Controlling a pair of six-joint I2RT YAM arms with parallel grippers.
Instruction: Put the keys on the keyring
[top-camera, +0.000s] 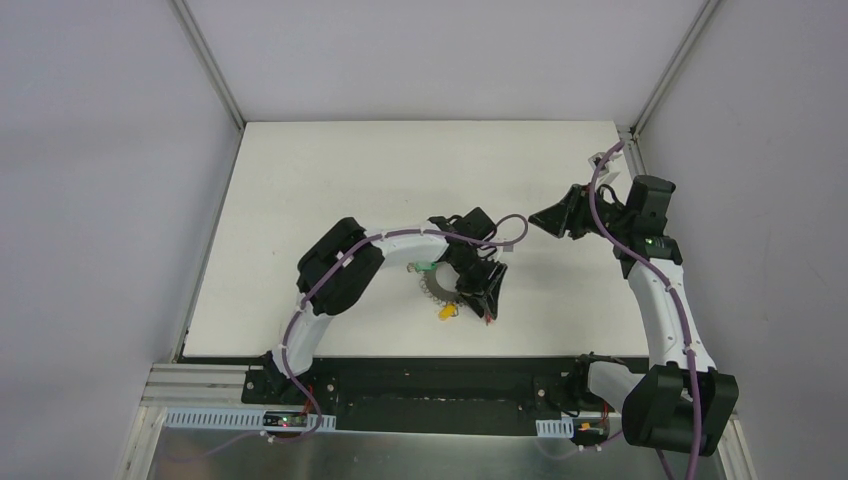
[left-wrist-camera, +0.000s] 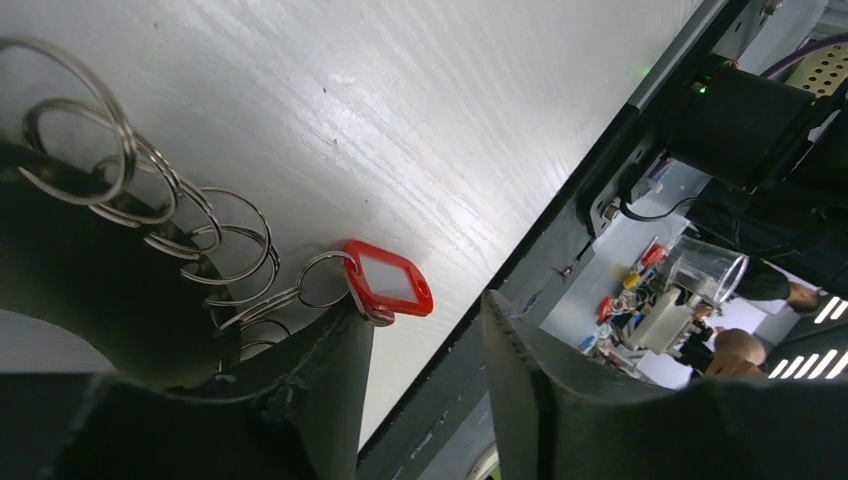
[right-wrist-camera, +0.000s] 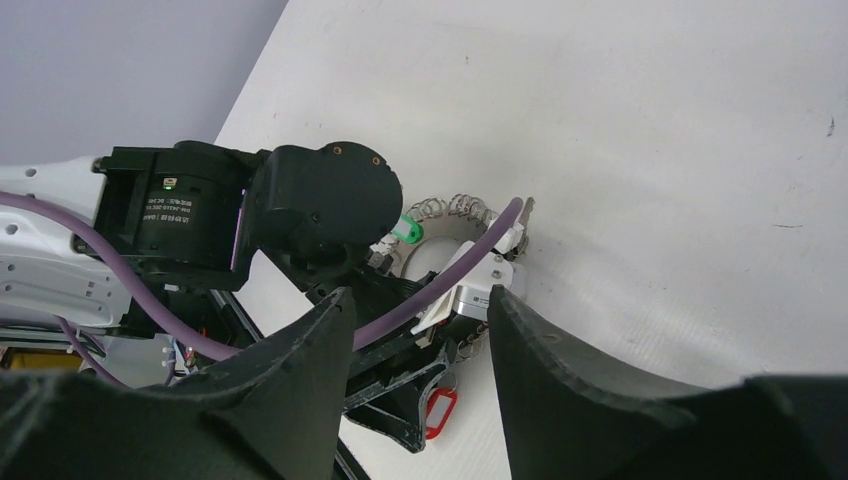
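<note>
Metal keyring (top-camera: 432, 289), glossy plast. red key (left-wrist-camera: 390, 281)

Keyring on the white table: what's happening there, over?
Left gripper open over the grey coiled-wire keyring, red plastic-headed key at its fingertip, not gripped. Right gripper open, empty, held off aside. Nothing in the way.

Obscured: keyring (top-camera: 436, 288), right part under the left gripper (top-camera: 486, 300) from overhead. In the left wrist view its coils run off the left edge and behind one finger (left-wrist-camera: 320, 390). Red key (left-wrist-camera: 388, 281), lower corner covered by that finger. Yellow key (top-camera: 447, 312), too small to make out.
</note>
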